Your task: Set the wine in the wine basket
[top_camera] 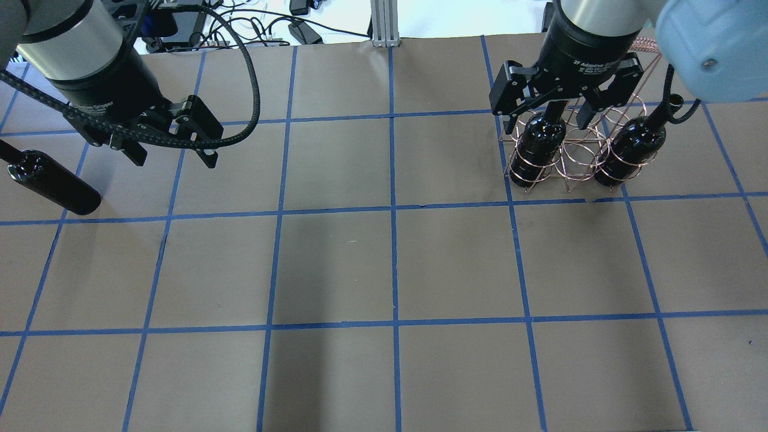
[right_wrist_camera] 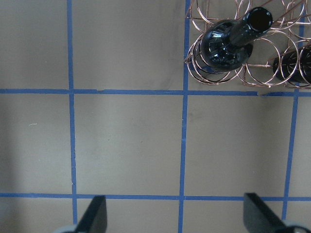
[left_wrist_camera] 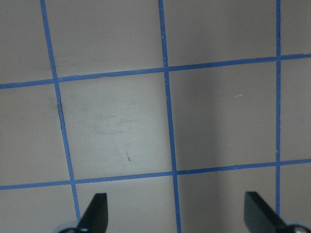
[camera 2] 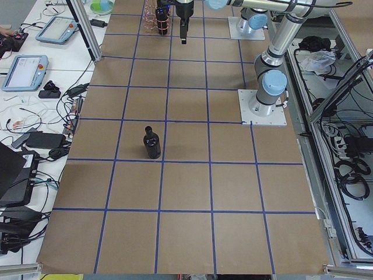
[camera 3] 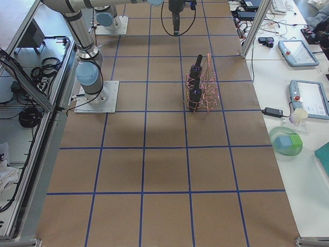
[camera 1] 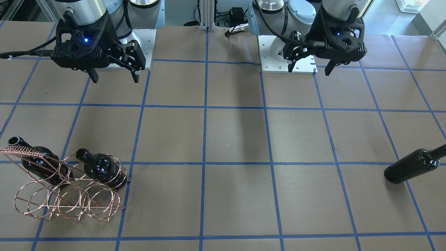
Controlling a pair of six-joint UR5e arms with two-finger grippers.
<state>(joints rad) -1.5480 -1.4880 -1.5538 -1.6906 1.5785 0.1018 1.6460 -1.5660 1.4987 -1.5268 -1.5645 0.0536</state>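
Note:
The copper-wire wine basket point(camera 1: 69, 190) stands on the table on my right side, also seen in the overhead view point(top_camera: 577, 157). Two dark wine bottles point(top_camera: 537, 144) point(top_camera: 633, 147) stand in its outer rings. A third wine bottle point(top_camera: 51, 183) stands upright, alone, at the table's left end point(camera 1: 413, 167). My right gripper point(top_camera: 541, 115) hovers open and empty above bare table beside the basket. In its wrist view the nearer bottle point(right_wrist_camera: 228, 41) shows at the top right. My left gripper point(top_camera: 175, 159) hangs open and empty beside the lone bottle, and its fingertips point(left_wrist_camera: 97, 211) frame only bare table.
Brown paper with a blue tape grid point(top_camera: 393, 210) covers the table. The two arm bases point(camera 1: 287, 52) point(camera 1: 139, 48) sit at the robot's edge. Side benches hold tablets point(camera 3: 295, 51), cables and a green dish point(camera 3: 286, 141), off the work surface.

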